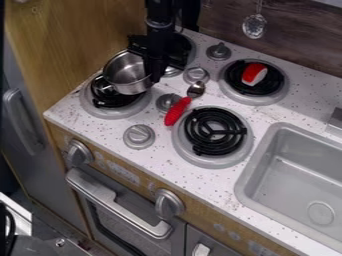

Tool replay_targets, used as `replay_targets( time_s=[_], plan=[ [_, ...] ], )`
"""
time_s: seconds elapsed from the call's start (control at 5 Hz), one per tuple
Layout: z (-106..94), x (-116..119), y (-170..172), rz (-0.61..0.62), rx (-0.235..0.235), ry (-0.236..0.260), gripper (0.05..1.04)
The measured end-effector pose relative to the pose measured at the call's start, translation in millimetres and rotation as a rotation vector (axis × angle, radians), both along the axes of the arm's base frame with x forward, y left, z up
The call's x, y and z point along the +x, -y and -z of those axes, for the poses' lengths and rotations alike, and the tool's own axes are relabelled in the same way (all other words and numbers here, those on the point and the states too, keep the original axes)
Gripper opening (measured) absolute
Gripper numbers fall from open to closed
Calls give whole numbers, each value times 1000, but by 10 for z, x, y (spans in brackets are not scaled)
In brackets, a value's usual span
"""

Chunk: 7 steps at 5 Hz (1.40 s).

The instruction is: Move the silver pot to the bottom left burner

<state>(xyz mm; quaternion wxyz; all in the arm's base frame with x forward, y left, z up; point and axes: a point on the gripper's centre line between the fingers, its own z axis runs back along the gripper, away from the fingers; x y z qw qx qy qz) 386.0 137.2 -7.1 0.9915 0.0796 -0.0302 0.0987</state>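
1. Speckled counter, carrying the whole scene; sink set in toward its right end.
2. My black arm comes in over the counter's back left corner; its gripper is at the silver pot's right side; how far open it is, and whether it has hold of the rim, I cannot tell.
3. Bottom left burner, by the counter's front left corner; three more burners spread behind and to the right.
4. Silver pot, overlapping that burner's back part in my view; whether it touches the coil I cannot tell.
5. Red-handled spoon, lying between the burners.
6. Red-and-white piece, on the back right burner.
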Motion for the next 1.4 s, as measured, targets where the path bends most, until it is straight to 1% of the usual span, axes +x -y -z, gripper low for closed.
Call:
replay_targets(
  time_s=[0.2, 0.4, 0.6, 0.8, 1.0, 1.2, 1.4],
  plan=[
    [146, -91, -144, -39, -4, -55, 64],
    [244, -96, -145, -51, -21, -74, 87],
    [289, -98, -139, -65, -44, -82, 246],
    [293, -95, -110, -67, -70, -78, 519],
    [153, -66, -32, -55, -97, -45, 839],
    [-126, -38, 92, -8, -87, 16, 1011],
    [-133, -27, 272, 65, -92, 10, 1004]
  ],
)
